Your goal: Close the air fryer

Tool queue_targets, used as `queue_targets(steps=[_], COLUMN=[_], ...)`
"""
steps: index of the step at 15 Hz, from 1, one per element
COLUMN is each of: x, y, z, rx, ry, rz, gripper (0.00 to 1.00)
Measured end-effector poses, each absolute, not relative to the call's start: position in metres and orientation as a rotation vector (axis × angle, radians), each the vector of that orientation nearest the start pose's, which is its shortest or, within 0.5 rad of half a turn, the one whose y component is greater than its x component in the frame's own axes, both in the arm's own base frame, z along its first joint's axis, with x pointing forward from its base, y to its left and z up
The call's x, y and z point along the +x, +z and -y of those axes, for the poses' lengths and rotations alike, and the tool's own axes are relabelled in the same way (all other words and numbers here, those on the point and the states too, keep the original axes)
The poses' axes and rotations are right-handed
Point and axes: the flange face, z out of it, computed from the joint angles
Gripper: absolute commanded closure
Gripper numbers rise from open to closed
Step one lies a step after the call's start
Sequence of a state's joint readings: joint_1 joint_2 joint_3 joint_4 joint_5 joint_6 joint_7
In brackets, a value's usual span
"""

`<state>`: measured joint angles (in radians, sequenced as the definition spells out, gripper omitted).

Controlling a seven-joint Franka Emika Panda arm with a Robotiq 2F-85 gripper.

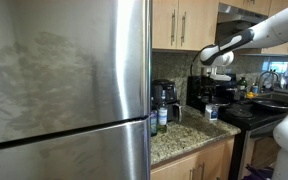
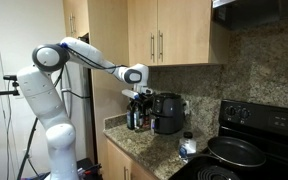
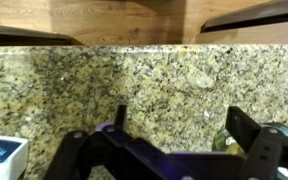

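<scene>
Hand: the gripper (image 3: 177, 118) hangs in mid air, its two fingers (image 3: 120, 112) spread wide with nothing between them. In the wrist view they come in from the bottom edge.
Step in hand: from where I stand this looks like the approach. The hand is up at about the level of the cabinet bottoms, centre of frame in an exterior view (image 2: 136, 75), and touches nothing.
Next move: I'd say it has to come down and across to the open part of the air fryer (image 2: 166, 113), then push it shut with the fingers or the palm. It need not grasp anything. The bottles (image 2: 134, 112) stand right under the hand, so the path down calls for care.
Air fryer, place: it is on the granite counter (image 2: 149, 150), just right of centre in both exterior views. It sits between the bottles and the black stove (image 2: 254, 120) and is set back toward the wall.
Air fryer, look: black, bulky, with a dark front and a rounded top. It is too small in the frames for me to tell which part stands open, or how far.
Below the hand: the speckled stone countertop (image 3: 144, 75) fills most of the wrist view, with the wooden floor along the top edge.
</scene>
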<state>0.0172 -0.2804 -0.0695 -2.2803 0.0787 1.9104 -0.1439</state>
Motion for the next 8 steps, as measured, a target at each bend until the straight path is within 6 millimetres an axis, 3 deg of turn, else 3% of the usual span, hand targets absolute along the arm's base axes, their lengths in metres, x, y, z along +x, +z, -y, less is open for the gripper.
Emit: queue_targets(steps=[3,5,8], x=[0.454,0.452,0.456], y=[0.405,0.397,0.401], z=[0.017,0.017,0.018], rx=[-3.018,-3.018,-3.045], ry=[0.142,0.143,0.089], rz=[0.082,0.077,0.077], gripper=[0.0,0.0,0.0])
